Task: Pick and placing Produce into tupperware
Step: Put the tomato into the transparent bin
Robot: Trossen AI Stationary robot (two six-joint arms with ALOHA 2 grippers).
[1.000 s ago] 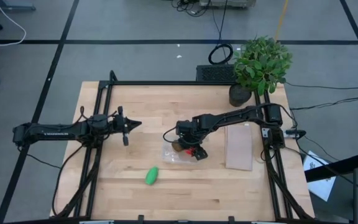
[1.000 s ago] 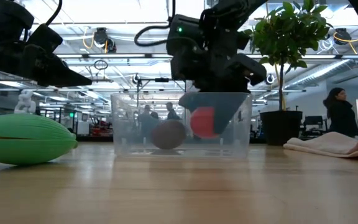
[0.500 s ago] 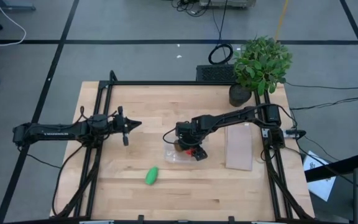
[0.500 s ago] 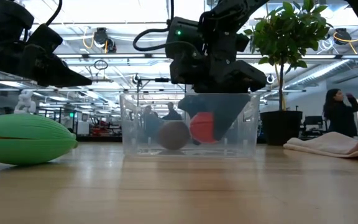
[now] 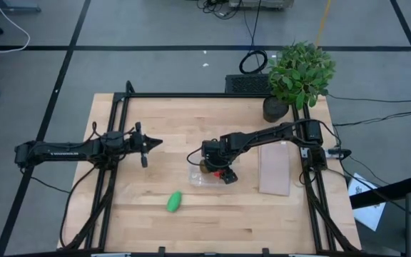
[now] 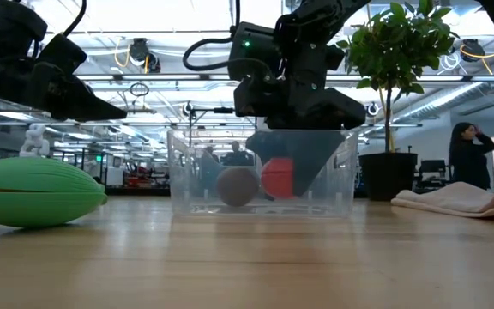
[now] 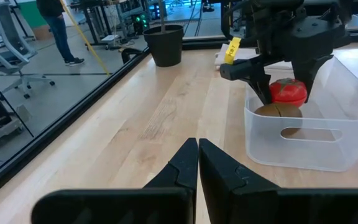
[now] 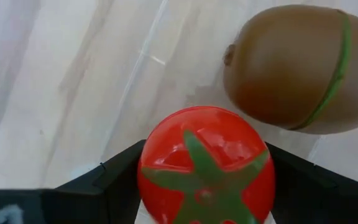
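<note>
The clear tupperware stands mid-table, with the brown kiwi resting on its floor. My right gripper reaches down into it from the table's right, part open around the red tomato right beside the kiwi. The green oblong piece lies on the wood nearer the front edge, left of the tupperware. My left gripper hovers shut over the table's left part, pointing toward the tupperware and touching nothing. My right gripper has the tomato between its two parted fingers, the green star-shaped top facing the wrist. The fingers slant down into the tupperware from above. The tomato sits inside the walls.
A potted plant stands at the table's far right corner. A flat whitish panel lies right of the tupperware. A black frame borders the table. In the low view a person stands in the room behind.
My right gripper has sunk a little with the tomato inside the tupperware. The tupperware has slid slightly toward the table's right, and the kiwi has moved along with it.
</note>
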